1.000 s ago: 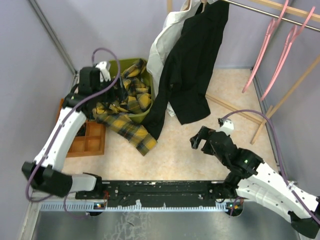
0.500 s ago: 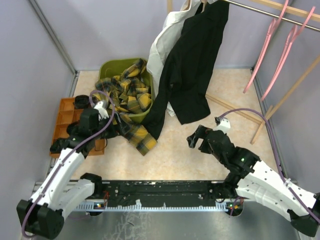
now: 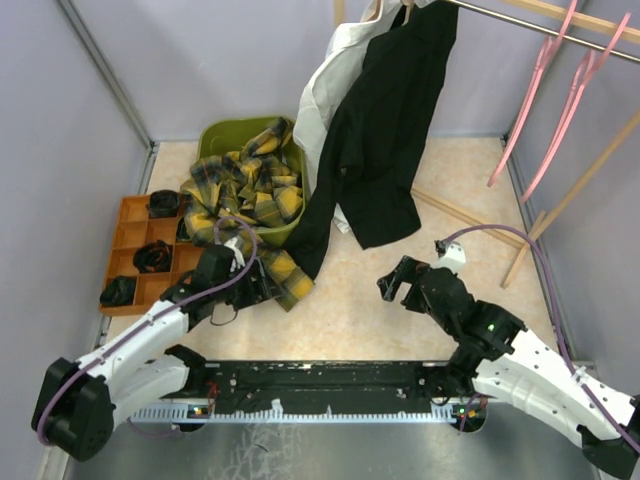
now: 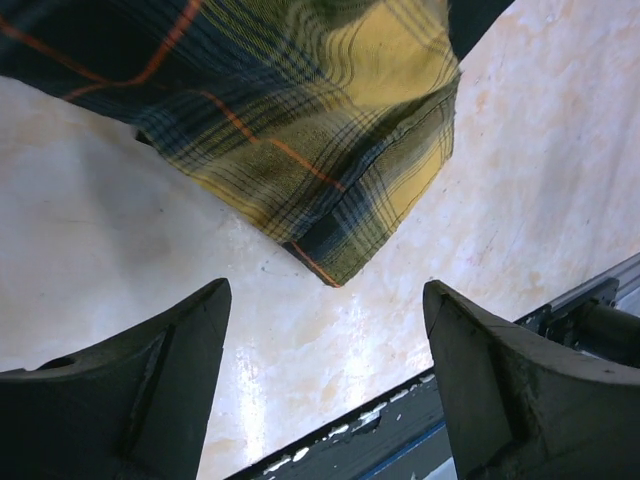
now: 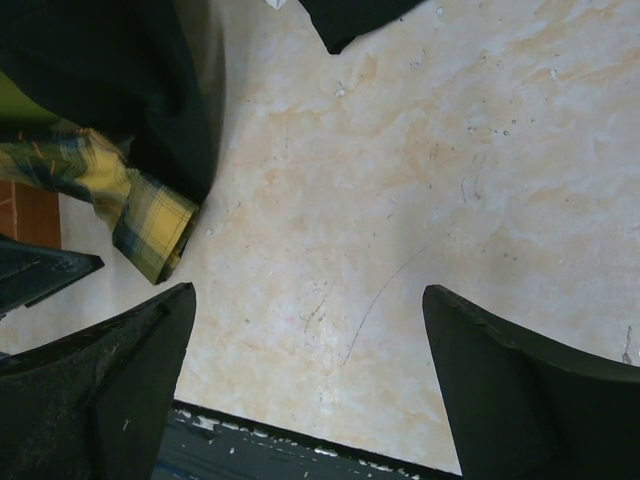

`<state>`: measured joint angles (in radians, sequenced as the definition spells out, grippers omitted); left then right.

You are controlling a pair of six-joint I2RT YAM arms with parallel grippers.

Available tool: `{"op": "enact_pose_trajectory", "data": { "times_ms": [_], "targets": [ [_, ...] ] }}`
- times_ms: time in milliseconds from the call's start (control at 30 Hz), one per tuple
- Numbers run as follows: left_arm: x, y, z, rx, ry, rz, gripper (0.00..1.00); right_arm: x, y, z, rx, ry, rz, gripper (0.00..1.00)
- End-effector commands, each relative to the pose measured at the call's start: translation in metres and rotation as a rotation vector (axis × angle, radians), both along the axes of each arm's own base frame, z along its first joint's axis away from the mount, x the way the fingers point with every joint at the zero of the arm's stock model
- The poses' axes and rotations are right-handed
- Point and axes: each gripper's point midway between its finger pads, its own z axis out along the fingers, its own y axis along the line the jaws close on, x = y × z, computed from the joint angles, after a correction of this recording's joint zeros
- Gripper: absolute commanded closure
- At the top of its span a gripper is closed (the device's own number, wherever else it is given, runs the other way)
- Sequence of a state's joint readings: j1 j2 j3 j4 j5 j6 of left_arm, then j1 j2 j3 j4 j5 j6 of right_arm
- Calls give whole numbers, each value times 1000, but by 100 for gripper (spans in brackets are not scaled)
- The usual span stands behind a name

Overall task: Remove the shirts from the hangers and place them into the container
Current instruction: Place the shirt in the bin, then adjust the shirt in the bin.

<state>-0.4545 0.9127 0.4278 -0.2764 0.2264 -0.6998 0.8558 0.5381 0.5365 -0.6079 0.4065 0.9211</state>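
— Where do we find the container (image 3: 222, 134)?
— Back left on the table (image 3: 350, 300). One shirt (image 3: 250, 190) lies in it and spills over its near rim onto the table.
— What do we have left of it?
— The compartment tray (image 3: 128, 215), nearer to us. Right of the container hangs a second shirt (image 3: 385, 130), a third shirt (image 3: 330, 85) behind it; further right hang two hangers (image 3: 522, 100).

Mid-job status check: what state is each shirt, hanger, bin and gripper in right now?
plaid shirt: off its hanger, heaped in the container, one sleeve spilling onto the table.
black shirt: hanging up, not yet removed.
white shirt: hanging behind the black shirt.
container: upright, holding the plaid shirt.
pink hangers: bare, hanging at the right.
left gripper: open, empty, by the plaid cuff.
right gripper: open, empty.
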Motion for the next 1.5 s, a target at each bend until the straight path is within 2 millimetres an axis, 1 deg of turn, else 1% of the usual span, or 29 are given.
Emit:
{"op": "enact_pose_trajectory", "data": {
  "times_ms": [0, 100, 233, 367, 533, 600, 633, 767, 800, 833, 933, 1067, 1100, 1200, 1233, 1267, 1300, 1333, 1367, 1433, 1467],
  "targets": [
    [10, -13, -6, -12, -1, 39, 20, 6, -1, 14, 29, -41, -36, 4],
    [12, -17, -11, 28, 14, 49, 24, 5, 0, 14, 30, -37, -30, 4],
    [16, -9, -26, 98, 42, 97, 26, 4, -3, 10, 17, -29, -33, 4],
    [15, -8, -38, 144, 58, 100, 28, 4, -3, 9, 16, -28, -34, 4],
    [14, -11, -47, 183, 63, 88, 31, 5, -2, 10, 21, -32, -35, 3],
    [15, -14, -48, 190, 59, 81, 36, 5, -1, 10, 22, -31, -32, 3],
    [16, -16, -48, 193, 57, 75, 42, 5, -1, 10, 22, -30, -33, 3],
    [18, -16, -40, 217, 38, 71, 71, 4, -2, 10, 15, -26, -32, 3],
    [19, -16, -34, 216, 26, 72, 80, 4, -3, 9, 11, -24, -33, 3],
    [20, -16, -25, 207, 4, 74, 86, 3, -4, 9, 9, -23, -32, 3],
    [22, -7, -1, 220, -66, 94, 100, 3, -5, 10, 9, -24, -36, 3],
    [23, 14, 39, 245, -167, 149, 100, 3, -5, 11, 12, -30, -39, 3],
    [24, 20, 52, 250, -202, 161, 100, 4, -5, 12, 12, -31, -39, 3],
    [38, 31, 108, 256, -373, 194, 100, 4, -5, 13, 13, -33, -42, 3],
    [45, 38, 132, 275, -437, 225, 100, 4, -5, 14, 14, -35, -42, 3],
    [52, 49, 149, 320, -465, 273, 100, 5, -5, 14, 13, -34, -42, 3],
    [61, 58, 171, 365, -503, 322, 100, 5, -5, 14, 16, -37, -43, 3],
    [71, 63, 190, 412, -537, 342, 100, 6, -4, 13, 18, -38, -42, 3],
    [82, 63, 208, 439, -567, 350, 100, 6, -2, 13, 23, -40, -40, 3],
    [106, 56, 242, 465, -625, 314, 100, 8, 2, 14, 26, -44, -28, 3],
    [119, 57, 258, 461, -639, 323, 100, 9, 4, 15, 22, -44, -19, 3]
  ]
}}
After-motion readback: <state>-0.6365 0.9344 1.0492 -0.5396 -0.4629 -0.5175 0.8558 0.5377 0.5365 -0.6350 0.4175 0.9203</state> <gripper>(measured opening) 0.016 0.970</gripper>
